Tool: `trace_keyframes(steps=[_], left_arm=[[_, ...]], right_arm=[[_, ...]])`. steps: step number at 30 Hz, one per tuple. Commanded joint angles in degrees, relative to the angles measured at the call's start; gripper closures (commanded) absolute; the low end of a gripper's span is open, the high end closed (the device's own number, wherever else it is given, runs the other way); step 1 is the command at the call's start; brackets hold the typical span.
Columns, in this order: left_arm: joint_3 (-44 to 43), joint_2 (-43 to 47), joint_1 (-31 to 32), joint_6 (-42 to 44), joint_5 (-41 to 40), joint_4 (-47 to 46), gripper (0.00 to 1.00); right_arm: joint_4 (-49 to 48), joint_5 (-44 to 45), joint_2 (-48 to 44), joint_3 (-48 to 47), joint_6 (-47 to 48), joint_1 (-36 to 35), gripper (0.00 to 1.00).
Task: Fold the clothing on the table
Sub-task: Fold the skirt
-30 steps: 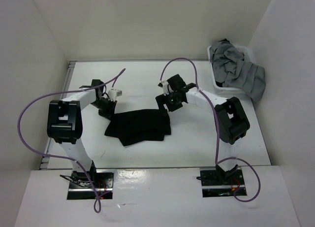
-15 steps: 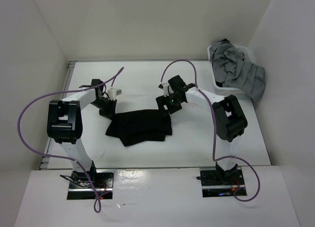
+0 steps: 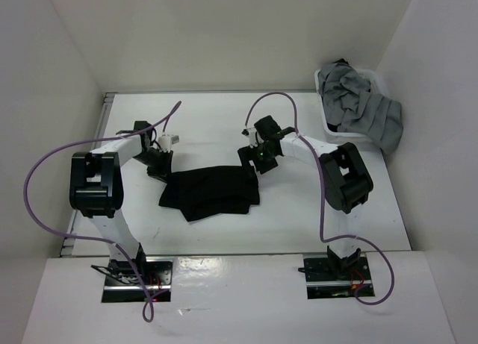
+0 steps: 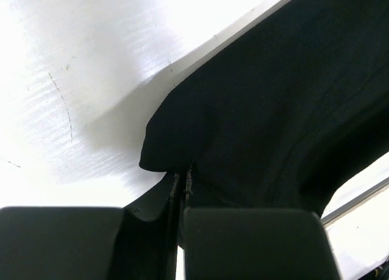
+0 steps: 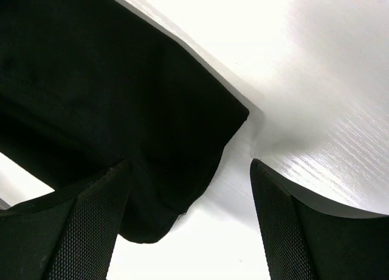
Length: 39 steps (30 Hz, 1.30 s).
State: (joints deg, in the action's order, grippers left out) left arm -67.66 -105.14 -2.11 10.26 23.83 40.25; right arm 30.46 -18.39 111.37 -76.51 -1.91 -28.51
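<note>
Against the view of a second ago, the left gripper [image 3: 159, 163] has stayed in place, the near corner of the clothing [image 3: 213, 191] with it, and its cable loop sits lower over the table [image 3: 216, 120]; the right gripper [image 3: 252, 159] has edged a little toward 7 o'clock, and the right arm's [image 3: 345, 178] elbow has followed; the rest of the clothing lies where it did. Count: one black piece of clothing, two arms, two grippers, two purple cables [image 3: 322, 217], one white basket [image 3: 320, 78], and a heap of grey garments [image 3: 366, 105] whose number cannot be told. The clothing lies crumpled at mid-table, somewhat toward 6 o'clock. The left gripper [image 4: 182, 181] stands at the 10 o'clock corner of the clothing [image 4: 273, 98], its fingers pressed together with a fold of the black cloth pinched between them. The right gripper [image 5: 189, 166] stands at the 1 o'clock corner, jaws spread wide and holding nothing; one finger is over the clothing [image 5: 91, 79], the other over bare table [image 5: 304, 79], with the cloth's corner between them. The basket sits at the table's 2 o'clock corner, grey garments spilling over its rim
</note>
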Motion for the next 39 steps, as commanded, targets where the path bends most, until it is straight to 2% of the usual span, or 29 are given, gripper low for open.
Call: trace_keyframes(steps=[1, 9, 22, 28, 29, 31, 32, 34, 36, 39], left_arm=[[0.51, 1.34, -0.44, -0.68, 0.69, -0.35, 1.00], [0.51, 1.34, -1.49, -0.68, 0.69, -0.35, 1.00], [0.51, 1.34, -2.64, -0.68, 2.44, -0.35, 1.00], [1.04, 0.82, -2.64, -0.15, 2.44, -0.35, 1.00], [1.04, 0.82, -2.64, -0.15, 2.44, -0.35, 1.00], [1.04, 0.82, -2.64, -0.15, 2.44, -0.35, 1.00], [1.04, 0.82, -2.64, -0.15, 2.44, -0.35, 1.00], [1.04, 0.29, -2.64, -0.15, 2.97, -0.35, 1.00], [1.04, 0.29, -2.64, -0.15, 2.97, -0.35, 1.00], [-0.28, -1.90, -2.64, 0.46, 4.46, 0.79, 1.00]], right_arm=[[-0.31, -0.06, 0.25, -0.83, -0.72, -0.23, 0.18], [-0.84, -1.21, 1.91, -0.31, -1.25, -1.28, 0.21], [-1.37, -1.21, 4.91, -0.31, -1.25, -6.02, 0.35], [-1.89, -1.21, 7.28, -0.31, -1.25, -7.17, 0.57], [-1.89, -1.21, 7.28, -0.31, -1.25, -7.17, 0.66], [-1.89, -1.21, 7.28, -0.31, -1.25, -7.17, 0.76], [-1.89, -0.42, 7.28, -0.31, -1.25, -7.17, 0.86], [-1.89, 0.45, 7.28, -0.31, -1.25, -7.17, 0.95], [-1.37, 2.47, 7.28, -0.83, -1.25, -7.17, 1.00], [-1.37, 6.78, 7.28, -1.36, -0.02, -6.56, 1.00]])
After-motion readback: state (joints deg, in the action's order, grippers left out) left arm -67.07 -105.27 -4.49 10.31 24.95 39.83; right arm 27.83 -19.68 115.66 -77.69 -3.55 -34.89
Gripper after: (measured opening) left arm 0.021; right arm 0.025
